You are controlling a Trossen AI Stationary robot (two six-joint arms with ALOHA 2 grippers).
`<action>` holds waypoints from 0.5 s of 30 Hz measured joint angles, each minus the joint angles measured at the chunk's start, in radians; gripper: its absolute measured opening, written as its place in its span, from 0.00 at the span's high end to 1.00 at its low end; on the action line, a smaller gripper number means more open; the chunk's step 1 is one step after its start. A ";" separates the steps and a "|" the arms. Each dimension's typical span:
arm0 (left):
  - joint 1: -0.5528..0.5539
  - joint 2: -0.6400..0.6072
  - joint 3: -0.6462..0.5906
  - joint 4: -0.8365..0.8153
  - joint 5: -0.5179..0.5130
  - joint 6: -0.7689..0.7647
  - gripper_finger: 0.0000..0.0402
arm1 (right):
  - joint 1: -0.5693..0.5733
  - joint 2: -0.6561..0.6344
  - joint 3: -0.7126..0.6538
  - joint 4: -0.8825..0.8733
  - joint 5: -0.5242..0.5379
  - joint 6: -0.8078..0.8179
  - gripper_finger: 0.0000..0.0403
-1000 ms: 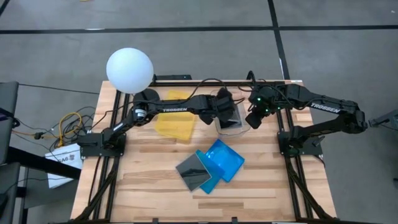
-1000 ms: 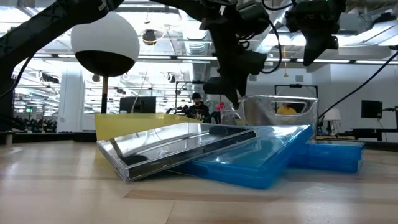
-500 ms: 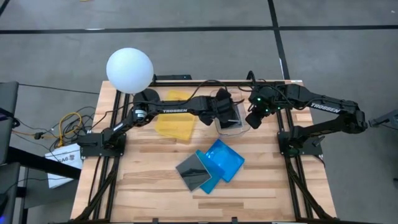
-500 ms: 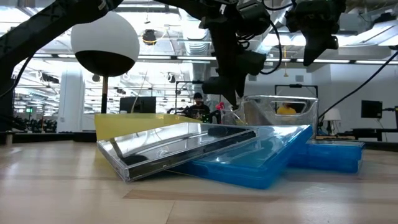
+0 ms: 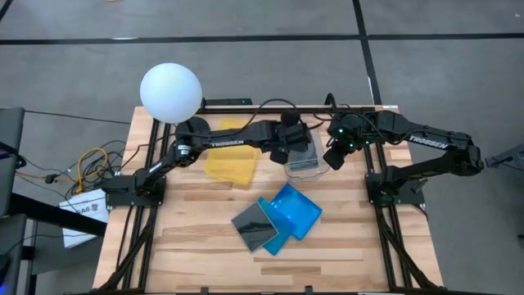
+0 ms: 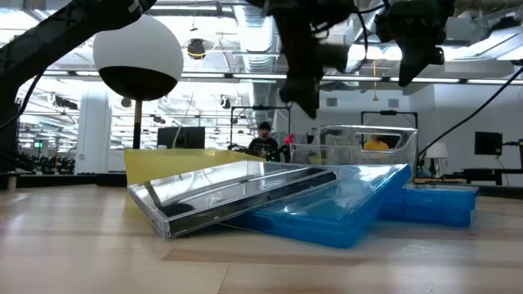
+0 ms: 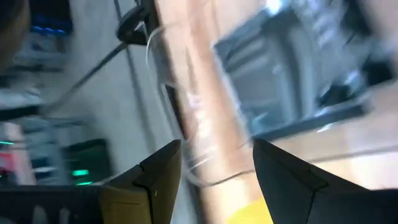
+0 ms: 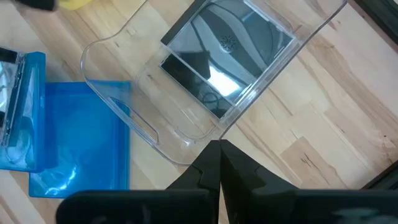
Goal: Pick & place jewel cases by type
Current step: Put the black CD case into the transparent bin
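Observation:
A clear/grey jewel case lies flat inside the clear container, near the table's far edge. My left gripper is open and empty, above the container's left side. My right gripper is shut and empty, hovering just right of the container. In the table's middle, another grey case rests with its lower edge on the wood and leans on a blue case. A second blue case lies flat behind.
A tall yellow bin lies left of the container. A white sphere stands on a post at the far left corner. Bare wood shows along the near edge. Cables and papers lie off the table's left side.
My left gripper has risen from beside the container. The container and the cases have stayed where they were.

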 joint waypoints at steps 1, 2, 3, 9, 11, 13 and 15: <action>0.000 -0.010 -0.004 -0.001 0.032 -0.048 0.52 | 0.000 0.000 0.000 0.000 -0.001 0.000 1.00; 0.001 -0.026 -0.015 -0.004 0.076 -0.098 0.52 | 0.001 0.000 0.000 0.000 -0.002 -0.001 1.00; 0.004 -0.036 -0.017 -0.017 0.129 -0.145 0.52 | 0.001 0.000 0.000 0.000 -0.002 -0.001 1.00; 0.030 -0.129 -0.016 -0.069 0.409 -0.437 0.52 | 0.001 0.000 0.000 0.000 -0.049 -0.027 1.00; 0.037 -0.150 -0.016 -0.086 0.470 -0.497 0.52 | 0.001 -0.002 0.000 0.000 -0.074 -0.030 1.00; 0.039 -0.170 -0.016 -0.122 0.518 -0.545 0.52 | 0.003 -0.010 0.000 0.000 -0.084 -0.031 1.00; 0.037 -0.187 -0.016 -0.161 0.559 -0.584 0.52 | 0.012 -0.021 0.000 -0.001 -0.094 -0.038 1.00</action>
